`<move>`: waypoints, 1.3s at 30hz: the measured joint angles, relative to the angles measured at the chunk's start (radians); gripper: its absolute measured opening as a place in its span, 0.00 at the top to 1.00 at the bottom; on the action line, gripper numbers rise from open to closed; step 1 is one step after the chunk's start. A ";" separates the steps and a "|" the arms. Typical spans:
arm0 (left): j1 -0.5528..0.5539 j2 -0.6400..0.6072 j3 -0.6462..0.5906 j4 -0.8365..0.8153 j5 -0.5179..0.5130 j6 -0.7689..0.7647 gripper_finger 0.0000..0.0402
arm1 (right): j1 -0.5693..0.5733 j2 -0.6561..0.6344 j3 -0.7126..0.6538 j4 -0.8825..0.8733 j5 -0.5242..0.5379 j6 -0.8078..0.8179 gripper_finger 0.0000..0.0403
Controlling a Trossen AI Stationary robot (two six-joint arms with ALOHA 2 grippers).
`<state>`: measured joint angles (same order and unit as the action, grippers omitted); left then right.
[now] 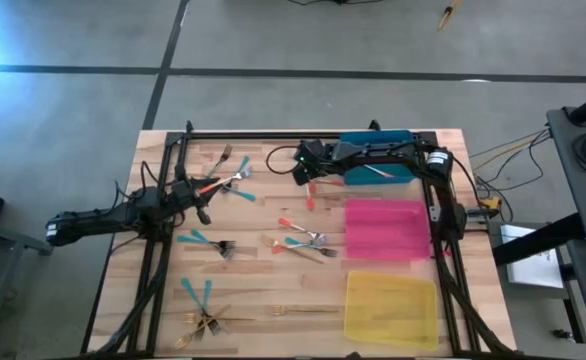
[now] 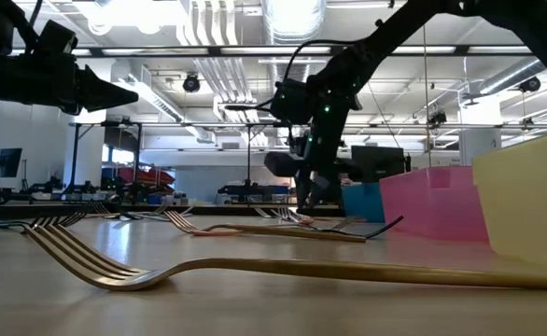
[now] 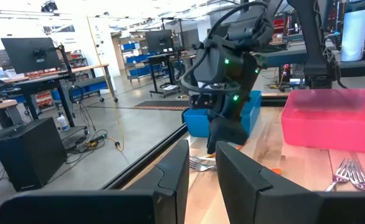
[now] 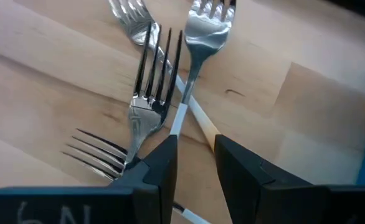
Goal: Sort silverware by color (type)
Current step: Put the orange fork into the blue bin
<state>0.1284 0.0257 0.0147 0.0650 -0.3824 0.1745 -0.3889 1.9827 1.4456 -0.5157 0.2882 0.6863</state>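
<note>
Gold fork [image 2: 283,271] lies nearest the low camera, flat on the wooden surface [image 1: 263,270], tines to the left. Behind it, the right end effector [image 1: 301,170] hangs low over the surface beside the blue tray [image 1: 378,158]. Its fingers [image 4: 161,165] stand slightly apart, a narrow gap between them, with nothing clamped. Just ahead of those tips in the right wrist view lies a crossed cluster of silver forks [image 4: 164,81], one slim handle running into the gap between the fingers; whether it touches them cannot be told. The left end effector [image 1: 201,196] hovers at the surface's left side, near a fork pile [image 1: 231,178] with teal and red handles; its fingers [image 3: 170,171] are apart and empty. Other forks lie scattered: teal-handled ones [image 1: 208,243] mid-left, a mixed group [image 1: 303,243] beside the pink tray [image 1: 385,228], gold ones [image 1: 208,322] toward the yellow tray [image 1: 391,308].
</note>
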 joint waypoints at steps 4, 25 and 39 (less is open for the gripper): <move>0.000 0.000 0.000 0.001 0.000 0.000 0.84 | 0.000 0.009 0.000 0.002 -0.001 0.022 0.75; 0.000 0.000 0.000 0.000 0.000 0.000 0.84 | 0.027 0.003 0.000 0.036 -0.003 0.022 0.76; 0.000 0.000 0.000 0.001 0.000 0.000 0.84 | 0.044 0.003 0.000 0.042 0.003 0.033 0.76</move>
<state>0.1282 0.0256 0.0147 0.0656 -0.3826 0.1743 -0.3454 1.9862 1.4456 -0.4733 0.2907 0.7189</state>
